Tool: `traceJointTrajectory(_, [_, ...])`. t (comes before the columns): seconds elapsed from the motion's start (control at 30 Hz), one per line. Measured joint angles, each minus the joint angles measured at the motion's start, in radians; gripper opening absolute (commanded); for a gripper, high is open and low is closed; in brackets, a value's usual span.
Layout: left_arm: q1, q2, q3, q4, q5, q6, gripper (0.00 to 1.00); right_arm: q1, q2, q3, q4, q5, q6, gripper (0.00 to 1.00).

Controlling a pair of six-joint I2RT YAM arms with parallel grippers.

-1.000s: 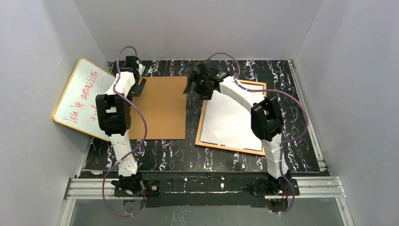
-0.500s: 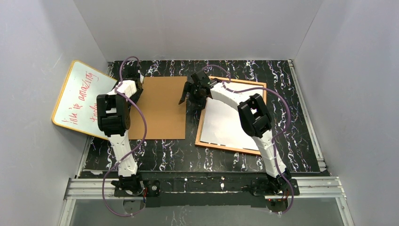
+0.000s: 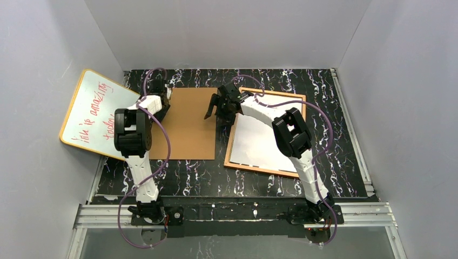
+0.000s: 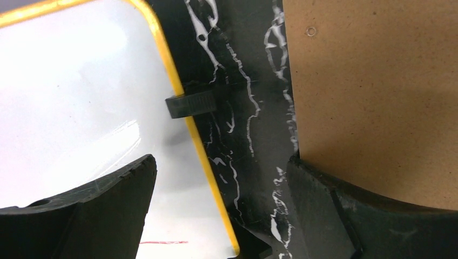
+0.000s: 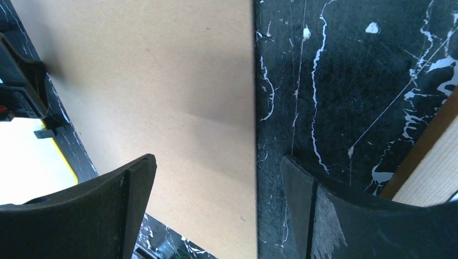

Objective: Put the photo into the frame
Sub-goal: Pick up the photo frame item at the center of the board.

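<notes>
The frame lies flat on the right of the table. A white sheet, the photo with its plain back up, lies inside it. My right gripper is left of the frame and open. In the right wrist view it straddles the right edge of the brown backing board, with a corner of the frame at the right. My left gripper is open at the board's far left edge. Up close it spans the gap between whiteboard and board, holding nothing.
The brown backing board lies flat left of the middle of the black marbled table. A yellow-edged whiteboard with red writing leans at the left wall, and a small black clip sits on its edge. Grey walls close in on three sides.
The right arm swung left and down from over the frame's far corner to the backing board's right edge. The left gripper shifted a little along the board's left edge, and the whiteboard shifted slightly.
</notes>
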Motion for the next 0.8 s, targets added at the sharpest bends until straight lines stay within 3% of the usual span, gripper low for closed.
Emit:
traceJointTrajectory(0.27, [-0.075,0.0,0.009,-0.022,0.031,0.0,0.88,0.0,-0.036,-0.059,0.025,0.034,0.016,0.94])
traceJointTrajectory(0.8, [-0.088,0.037,0.095,-0.166,0.179,-0.081,0.42,-0.004,-0.052,-0.052,-0.059,0.162,0.028,0.94])
